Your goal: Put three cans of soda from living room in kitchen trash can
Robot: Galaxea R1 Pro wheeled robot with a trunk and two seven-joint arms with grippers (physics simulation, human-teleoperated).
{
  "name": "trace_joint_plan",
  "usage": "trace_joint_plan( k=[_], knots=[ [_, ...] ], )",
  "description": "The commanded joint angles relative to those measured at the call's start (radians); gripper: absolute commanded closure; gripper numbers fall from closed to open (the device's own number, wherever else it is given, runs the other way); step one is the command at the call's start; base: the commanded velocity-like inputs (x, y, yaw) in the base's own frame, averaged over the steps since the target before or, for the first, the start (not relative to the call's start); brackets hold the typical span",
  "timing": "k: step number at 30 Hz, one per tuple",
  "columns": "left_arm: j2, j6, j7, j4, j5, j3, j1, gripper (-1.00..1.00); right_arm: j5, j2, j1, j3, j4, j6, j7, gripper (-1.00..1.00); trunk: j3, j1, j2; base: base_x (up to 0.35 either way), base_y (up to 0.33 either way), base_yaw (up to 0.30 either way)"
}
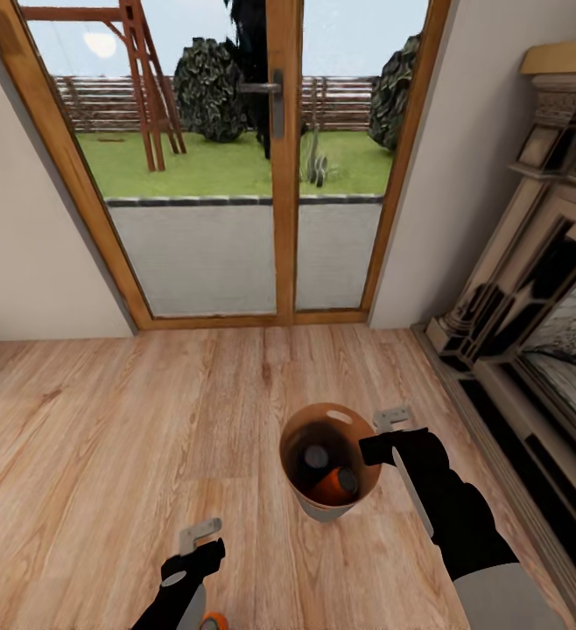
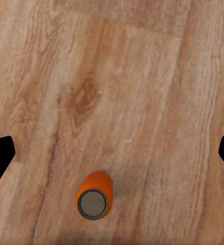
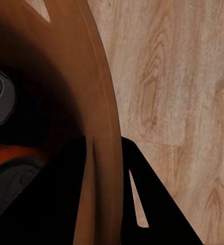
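The grey trash can (image 1: 327, 509) with its coppery inside hangs over the plank floor, tilted, with my right gripper (image 1: 384, 435) shut on its rim. Two orange soda cans (image 1: 335, 484) lie inside it, one showing its grey top (image 1: 316, 456). The right wrist view looks along the bin's wall (image 3: 99, 122), with one finger (image 3: 147, 199) outside and the other inside, beside the cans (image 3: 2, 94). A third soda can (image 2: 95, 195) stands upright on the floor below my open left gripper (image 2: 112, 153). That can (image 1: 212, 622) also peeks in at the head view's lower edge, just past the left gripper (image 1: 202, 532).
Wood-framed glass doors (image 1: 279, 175) to a garden stand straight ahead. A fireplace surround (image 1: 533, 315) runs along the right side, close to my right arm. Light wood floor (image 1: 104, 420) spreads to the left, bounded by a pale wall (image 1: 25, 245).
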Motion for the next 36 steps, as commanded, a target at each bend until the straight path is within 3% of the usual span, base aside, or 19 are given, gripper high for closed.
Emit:
trace_joint_plan(
  k=[1, 36],
  knots=[
    [0.0, 0.0, 0.0, 0.0, 0.0, 0.0, 0.0, -1.0, -0.018, 0.0, -0.001, 0.0, -0.001, 0.001, 0.003, 1.0, -0.005, 0.004, -0.007, 0.0, 0.0, 0.0],
    [0.001, 0.001, 0.0, 0.006, 0.0, 0.0, 0.0, -1.0, -0.019, 0.0, -0.001, 0.0, 0.001, 0.0, 0.003, 1.0, -0.17, 0.138, -0.252, 0.0, 0.0, 0.0]
  ],
)
